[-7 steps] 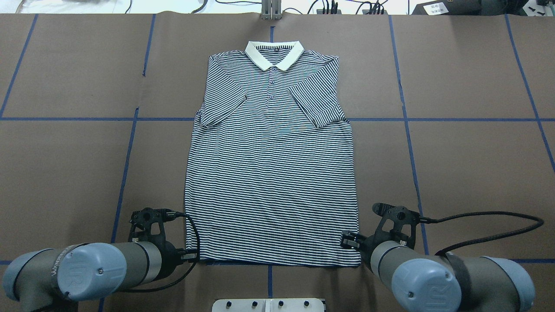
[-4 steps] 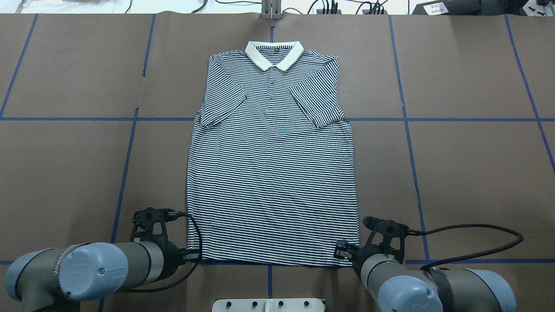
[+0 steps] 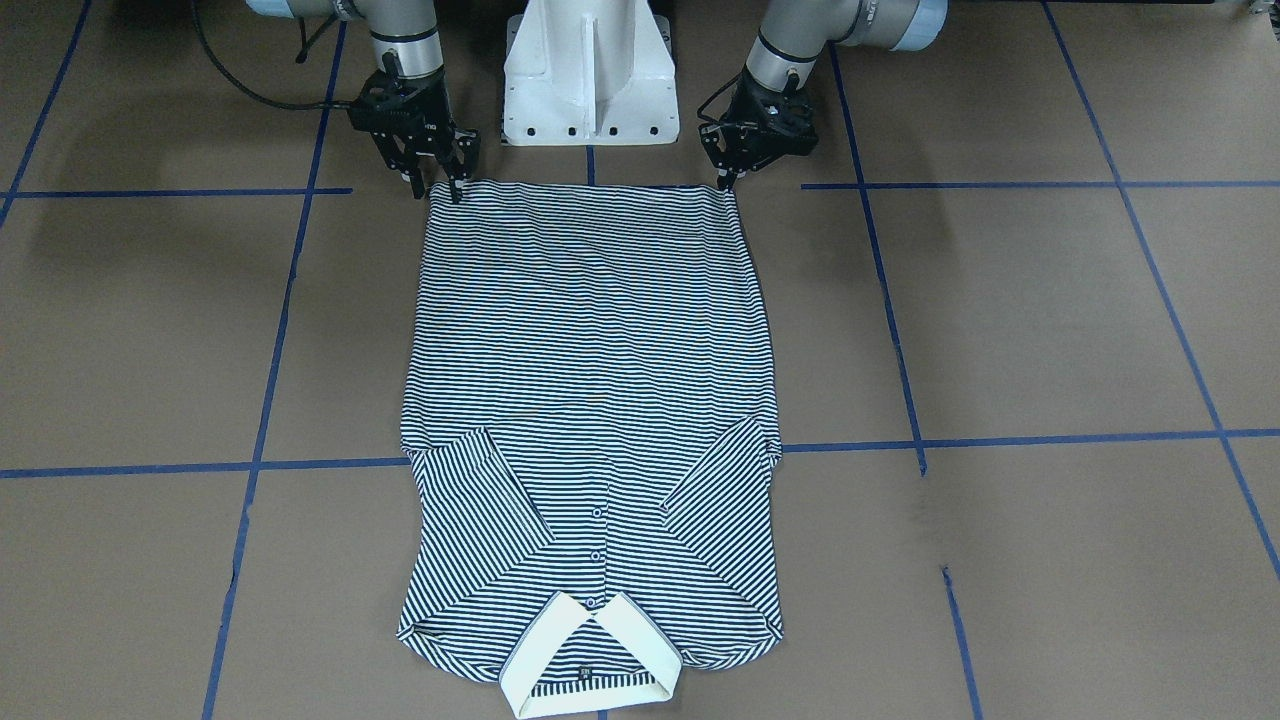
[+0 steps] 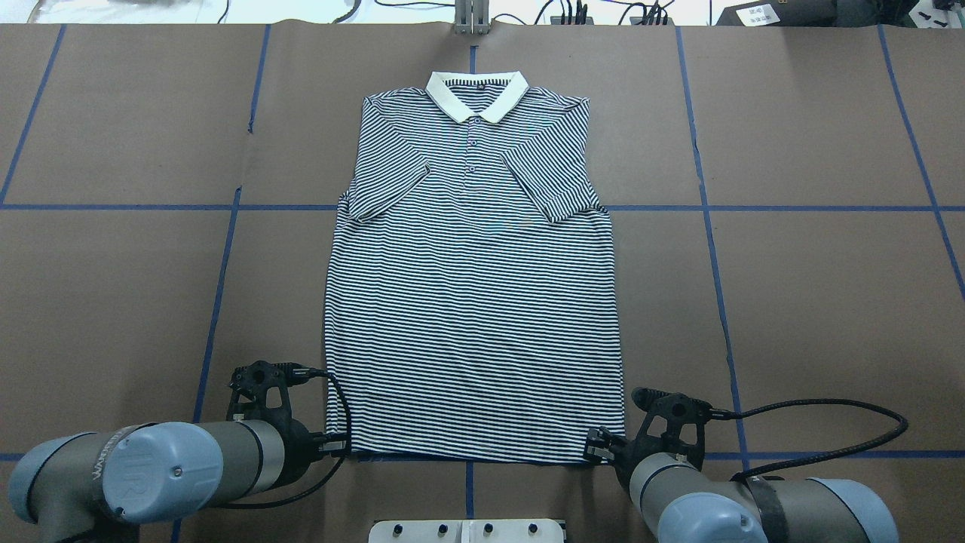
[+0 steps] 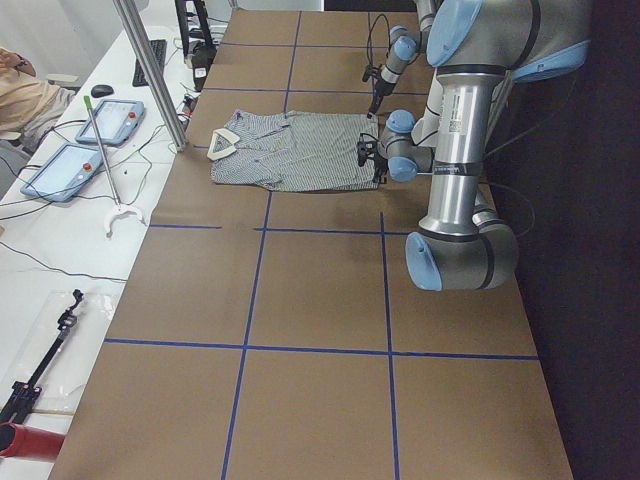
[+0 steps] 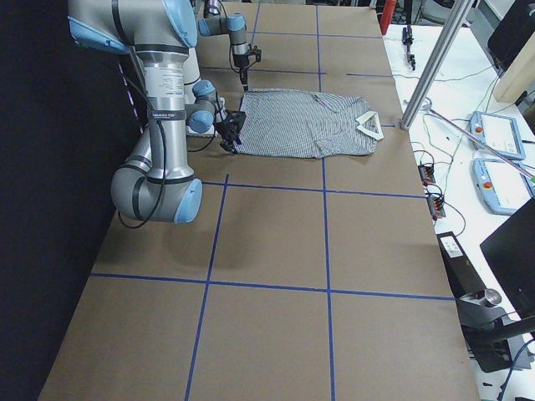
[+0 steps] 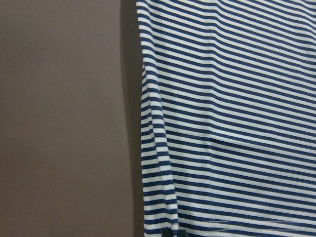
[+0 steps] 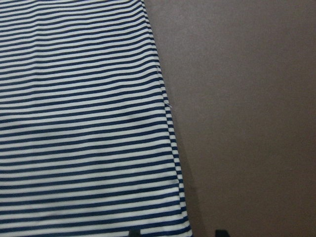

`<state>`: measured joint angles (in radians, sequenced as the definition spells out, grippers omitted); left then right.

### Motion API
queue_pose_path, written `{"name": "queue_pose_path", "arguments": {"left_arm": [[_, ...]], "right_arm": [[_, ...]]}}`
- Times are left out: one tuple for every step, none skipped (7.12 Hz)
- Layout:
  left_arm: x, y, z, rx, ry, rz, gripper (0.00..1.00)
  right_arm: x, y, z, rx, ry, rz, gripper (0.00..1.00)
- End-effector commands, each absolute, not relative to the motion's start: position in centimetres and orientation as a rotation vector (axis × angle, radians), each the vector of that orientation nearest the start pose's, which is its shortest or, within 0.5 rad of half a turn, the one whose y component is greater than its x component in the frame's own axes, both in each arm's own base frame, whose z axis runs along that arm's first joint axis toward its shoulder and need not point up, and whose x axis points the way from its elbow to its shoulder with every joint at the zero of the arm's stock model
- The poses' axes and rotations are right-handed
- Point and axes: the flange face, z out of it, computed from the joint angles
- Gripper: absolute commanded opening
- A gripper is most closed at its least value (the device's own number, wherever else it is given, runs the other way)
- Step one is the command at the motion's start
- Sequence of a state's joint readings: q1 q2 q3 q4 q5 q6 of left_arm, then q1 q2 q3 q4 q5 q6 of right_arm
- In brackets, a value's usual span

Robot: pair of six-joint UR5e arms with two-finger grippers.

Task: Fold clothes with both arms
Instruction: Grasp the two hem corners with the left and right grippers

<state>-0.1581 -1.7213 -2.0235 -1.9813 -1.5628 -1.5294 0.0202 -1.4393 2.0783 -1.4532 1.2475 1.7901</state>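
Overhead exterior: the right gripper point(image 4: 597, 449), fingers apart, has crept in to the hem's near right corner; the left gripper point(image 4: 337, 446) stays pinched on the left corner; the polo shirt point(image 4: 475, 302) lies flat mid-tabletop point(image 4: 829, 317), long axis running away, collar point(image 4: 476, 94) farthest.
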Motion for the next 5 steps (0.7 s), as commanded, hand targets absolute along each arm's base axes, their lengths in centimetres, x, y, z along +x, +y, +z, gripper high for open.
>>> {"name": "queue_pose_path", "arguments": {"left_arm": [[49.63,-21.48,32.83,0.108,1.009,-0.11,0.0],[49.63,-21.48,32.83,0.108,1.009,-0.11,0.0],[49.64,-21.47,32.83,0.107,1.009,-0.11,0.0],[49.59,-21.54,32.68,0.108,1.012,-0.111,0.0],[49.62,-21.47,32.68,0.107,1.012,-0.109,0.0]], "right_arm": [[-50.64,-17.06,35.08,0.23,-0.779,0.344,0.47],[-50.64,-17.04,35.09,0.227,-0.779,0.345,0.44],[-50.62,-17.04,35.16,0.228,-0.777,0.343,0.44],[-50.65,-16.97,35.31,0.228,-0.774,0.342,0.44],[-50.68,-16.96,35.38,0.228,-0.773,0.341,0.44]]}}
